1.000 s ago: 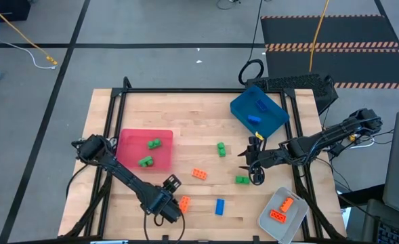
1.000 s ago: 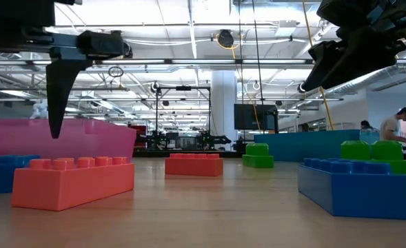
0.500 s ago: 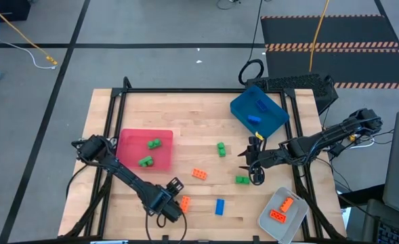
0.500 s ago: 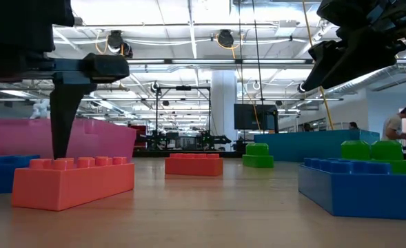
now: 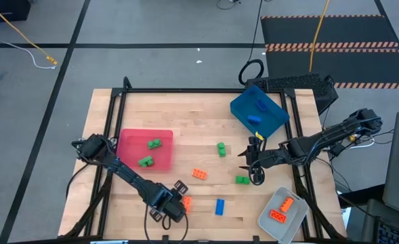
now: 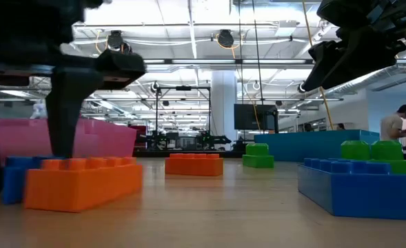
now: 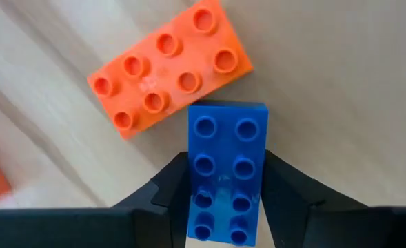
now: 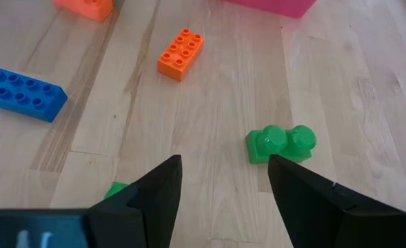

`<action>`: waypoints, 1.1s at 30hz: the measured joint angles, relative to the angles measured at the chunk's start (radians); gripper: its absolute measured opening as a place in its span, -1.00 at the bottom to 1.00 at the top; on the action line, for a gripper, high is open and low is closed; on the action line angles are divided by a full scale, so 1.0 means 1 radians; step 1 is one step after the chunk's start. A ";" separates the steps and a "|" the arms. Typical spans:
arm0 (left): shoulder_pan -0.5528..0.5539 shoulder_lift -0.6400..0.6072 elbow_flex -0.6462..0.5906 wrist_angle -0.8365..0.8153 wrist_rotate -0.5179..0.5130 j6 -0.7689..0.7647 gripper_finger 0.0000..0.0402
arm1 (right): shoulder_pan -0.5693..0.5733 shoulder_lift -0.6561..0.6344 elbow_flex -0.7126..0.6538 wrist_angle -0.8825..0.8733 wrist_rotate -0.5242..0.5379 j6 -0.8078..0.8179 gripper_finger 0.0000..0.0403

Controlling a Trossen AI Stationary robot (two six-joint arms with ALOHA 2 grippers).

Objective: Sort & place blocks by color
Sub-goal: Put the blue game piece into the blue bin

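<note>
1. left gripper (image 5: pixel 175 202) is low at counter (image 5: pixel 185 115) 7 o'clock. jaws are narrow, pressed on both long sides of gripped blue block (image 7: pixel 227 176), which sits flat on the wood.
2. near orange block (image 7: pixel 169 65) lies just past that block's far end, touching or almost; cannot tell which.
3. right gripper (image 5: pixel 251 157) hovers at counter 4 o'clock, jaws partly apart, nothing in them.
4. green block (image 5: pixel 242 179) is on the counter just at 6 o'clock of the right gripper. a second green (image 5: pixel 221 148) is near, at the gripper's 10 o'clock.
5. mid orange block (image 5: pixel 200 174) is near counter centre, toward 6 o'clock.
6. loose blue block (image 5: pixel 219 207) is at 3 o'clock of the left gripper, apart from it.
7. red tray (image 5: pixel 128 139) at counter 9 o'clock holds two greens.
8. blue tray (image 5: pixel 240 107) at 1 o'clock holds two blues.
9. grey tray (image 5: pixel 267 224) at 5 o'clock holds two oranges.
</note>
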 joint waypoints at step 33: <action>0.748 0.001 0.359 0.617 0.092 0.359 -0.32 | 0.001 -0.387 0.000 -0.054 -0.001 0.009 0.04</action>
